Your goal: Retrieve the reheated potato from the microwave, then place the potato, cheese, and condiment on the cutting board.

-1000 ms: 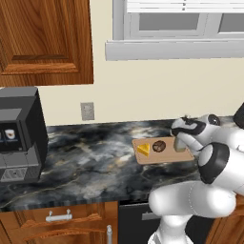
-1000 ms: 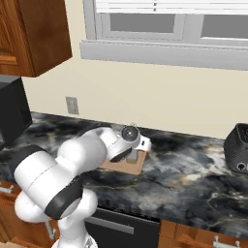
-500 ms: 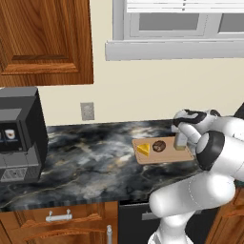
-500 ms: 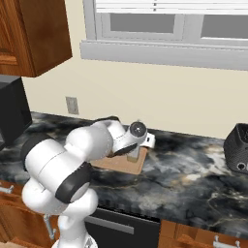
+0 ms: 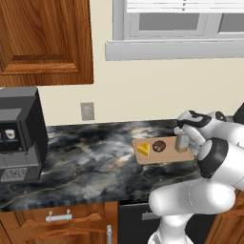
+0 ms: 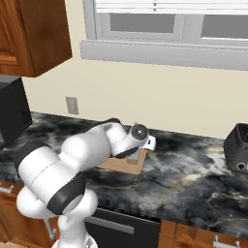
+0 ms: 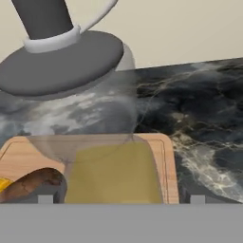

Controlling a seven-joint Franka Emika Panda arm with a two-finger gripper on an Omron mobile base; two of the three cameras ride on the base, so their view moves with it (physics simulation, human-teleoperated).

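Note:
The light-brown cutting board (image 5: 164, 156) lies on the dark marbled counter. On it, from left to right, are the yellow cheese wedge (image 5: 143, 149), the brown potato (image 5: 159, 146) and the upright tan condiment bottle (image 5: 181, 142). My gripper (image 5: 183, 135) hangs just above the bottle, and the fingers stand open on either side of it without touching. In the hand view the condiment bottle (image 7: 111, 171) with its dark cap rises close in front of the gripper (image 7: 121, 199), with the potato (image 7: 31, 183) to its left on the cutting board (image 7: 170, 163). The microwave is out of view.
A black coffee machine (image 5: 18, 133) stands at the counter's left end. A dark toaster (image 6: 238, 147) sits at the far right. A wall outlet (image 5: 87, 110) and a window sill (image 5: 171, 49) are behind, and drawers (image 5: 59, 217) are below the counter edge.
The hand has lifted slightly off the condiment bottle, which now shows standing on the board's right end. The arm's elbow has swung upward.

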